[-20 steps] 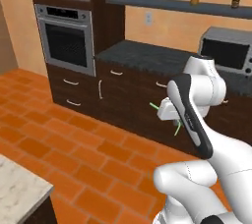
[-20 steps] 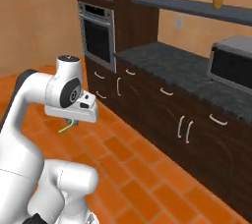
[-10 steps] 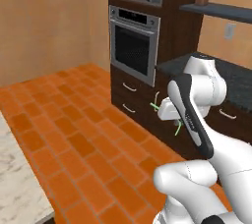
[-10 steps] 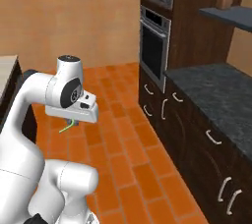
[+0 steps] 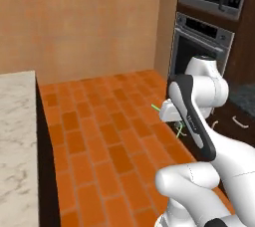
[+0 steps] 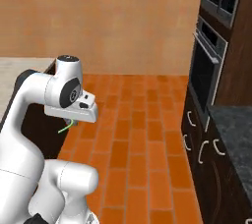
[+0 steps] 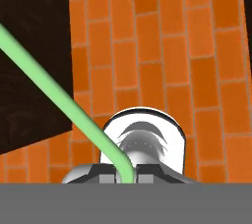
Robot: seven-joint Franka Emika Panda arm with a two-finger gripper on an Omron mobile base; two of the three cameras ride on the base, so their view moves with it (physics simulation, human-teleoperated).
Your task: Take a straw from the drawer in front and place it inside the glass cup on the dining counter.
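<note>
A: Orange brick floor [image 5: 99,121] takes up most of the ground in both base views, running back to a tan wall [image 6: 113,16].

B: Noted. Largest furniture?

A: The dining counter [image 5: 15,136], beige-white marbled top, along the left edge of the left base view, dark wood side below it. Its corner also shows at far left of the right base view [image 6: 19,66].

B: Opposite side?

A: Dark-wood oven tower with a built-in wall oven [image 5: 201,47], a second glazed unit above it. In the right base view the oven [image 6: 209,70] stands at right, dark cabinets with curved silver handles [image 6: 194,144] below, a black speckled counter [image 6: 231,134] at lower right.

B: The gripper?

A: The gripper [image 5: 175,127] hangs over the brick floor, between island and oven tower. From the right base view the gripper [image 6: 69,120] sits just beside the island's dark side.

B: State of the hand?

A: Pinched narrow on the straw [image 7: 64,105]. In the hand view the light-green straw rises from between the finger tips at bottom centre and slants up to the left edge, crossing dark wood.

B: Straw in the base views?

A: Thin green ends poking out either side of the hand [image 5: 155,107]; below the hand in the right base view [image 6: 65,127].
</note>
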